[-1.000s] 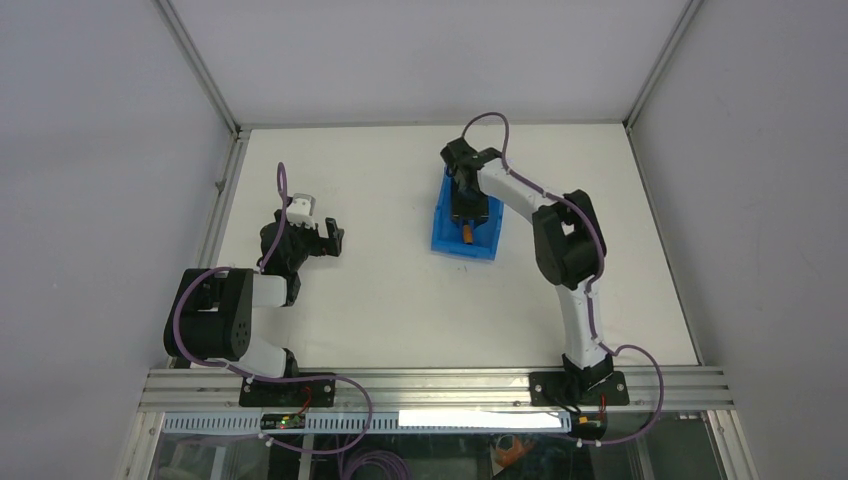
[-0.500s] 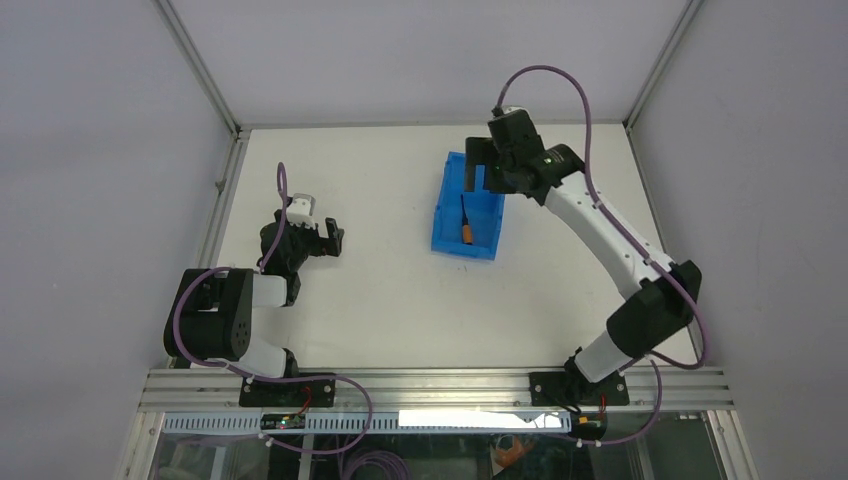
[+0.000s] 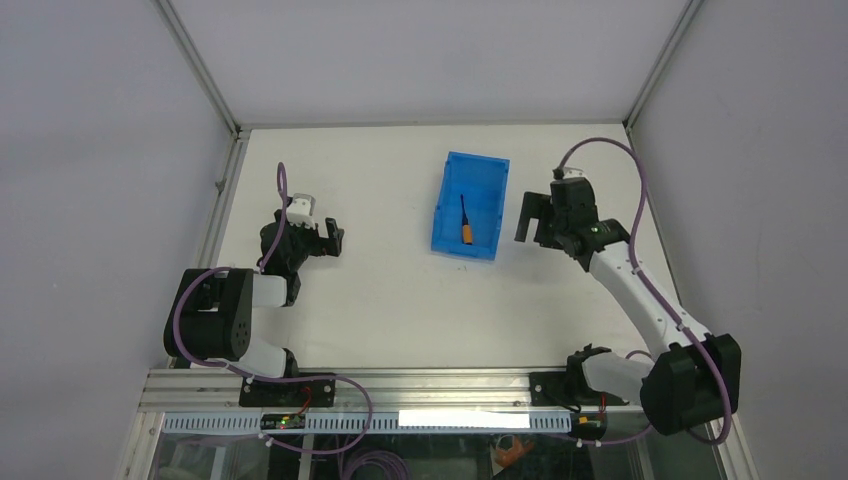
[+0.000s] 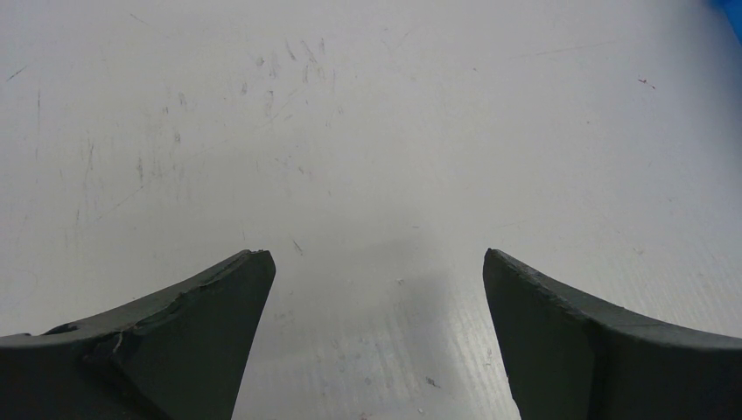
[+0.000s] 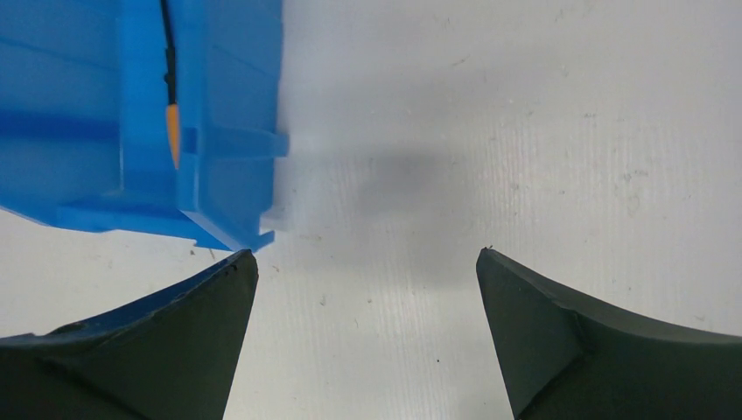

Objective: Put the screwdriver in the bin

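Observation:
The screwdriver (image 3: 466, 224), orange handle and thin black shaft, lies inside the blue bin (image 3: 450, 190) near the table's middle, handle toward the near end. Over the bin's wall in the right wrist view I see a strip of the screwdriver (image 5: 172, 131) inside the bin (image 5: 79, 131). My right gripper (image 3: 534, 217) hangs open just right of the bin, nothing between its fingers; in its wrist view the right gripper (image 5: 366, 255) looks down on the bin and bare table. My left gripper (image 3: 334, 238) rests open at the left, the left gripper (image 4: 374, 255) empty over the table.
A white tabletop (image 3: 380, 300) is fenced by aluminium rails at the left (image 3: 222, 200) and along the near edge (image 3: 430, 385). Grey walls close in the back and sides. Purple cables loop off both arms.
My right arm has pulled back from over the bin, swinging right and toward the near side with its gripper opened. The screwdriver stays in the bin. The left arm has not moved.

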`<state>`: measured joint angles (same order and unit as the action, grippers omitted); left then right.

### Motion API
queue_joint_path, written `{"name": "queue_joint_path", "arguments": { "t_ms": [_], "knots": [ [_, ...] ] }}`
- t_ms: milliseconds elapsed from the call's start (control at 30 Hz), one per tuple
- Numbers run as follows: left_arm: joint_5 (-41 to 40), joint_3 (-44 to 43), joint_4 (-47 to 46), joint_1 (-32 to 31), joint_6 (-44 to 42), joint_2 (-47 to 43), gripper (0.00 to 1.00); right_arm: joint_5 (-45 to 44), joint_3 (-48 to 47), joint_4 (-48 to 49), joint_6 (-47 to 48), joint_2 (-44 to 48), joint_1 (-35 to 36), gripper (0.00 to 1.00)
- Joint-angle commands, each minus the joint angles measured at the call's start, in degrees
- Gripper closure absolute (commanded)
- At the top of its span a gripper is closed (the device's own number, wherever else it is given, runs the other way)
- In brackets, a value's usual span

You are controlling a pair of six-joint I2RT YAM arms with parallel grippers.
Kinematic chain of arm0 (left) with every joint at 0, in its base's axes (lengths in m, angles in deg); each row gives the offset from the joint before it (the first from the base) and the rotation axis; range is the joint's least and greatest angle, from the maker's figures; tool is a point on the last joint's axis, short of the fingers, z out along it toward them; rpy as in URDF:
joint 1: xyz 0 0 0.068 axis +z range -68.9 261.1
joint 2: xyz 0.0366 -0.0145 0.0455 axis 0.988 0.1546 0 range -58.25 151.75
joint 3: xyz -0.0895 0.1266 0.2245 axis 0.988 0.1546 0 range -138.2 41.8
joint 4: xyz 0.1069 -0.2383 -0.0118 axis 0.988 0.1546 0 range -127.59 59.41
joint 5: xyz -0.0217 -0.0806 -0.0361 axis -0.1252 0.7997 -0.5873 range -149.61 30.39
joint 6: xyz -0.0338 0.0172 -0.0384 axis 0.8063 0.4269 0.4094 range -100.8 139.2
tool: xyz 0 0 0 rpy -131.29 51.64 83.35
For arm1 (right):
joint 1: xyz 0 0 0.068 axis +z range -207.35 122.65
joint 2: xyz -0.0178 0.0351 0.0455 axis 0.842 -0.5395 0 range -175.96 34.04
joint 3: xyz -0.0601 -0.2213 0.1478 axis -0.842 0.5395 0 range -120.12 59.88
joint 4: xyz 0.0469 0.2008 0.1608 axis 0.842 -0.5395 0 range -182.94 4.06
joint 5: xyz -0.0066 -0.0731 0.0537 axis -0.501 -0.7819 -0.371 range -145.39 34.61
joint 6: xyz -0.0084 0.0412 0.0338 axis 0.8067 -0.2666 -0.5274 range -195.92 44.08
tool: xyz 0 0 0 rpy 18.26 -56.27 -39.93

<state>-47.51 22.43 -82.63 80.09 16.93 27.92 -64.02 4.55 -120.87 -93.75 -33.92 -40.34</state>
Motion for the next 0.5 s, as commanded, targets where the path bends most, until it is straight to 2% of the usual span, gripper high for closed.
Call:
{"name": "queue_joint_path", "arguments": {
  "t_ms": [0, 200, 467],
  "knots": [
    [1.0, -1.0, -3.7, 0.5, 0.3, -0.1, 0.01, 0.1, 8.5, 10.4, -0.2, 5.8, -0.4, 0.01],
    [1.0, -1.1, -3.7, 0.5, 0.3, -0.1, 0.01, 0.3, 18.7, 17.4, -2.4, 10.1, -0.4, 0.01],
    [1.0, -1.1, -3.7, 0.5, 0.3, -0.1, 0.01, 2.3, 20.8, 21.0, -2.3, 11.0, -0.4, 0.01]
  ]
}}
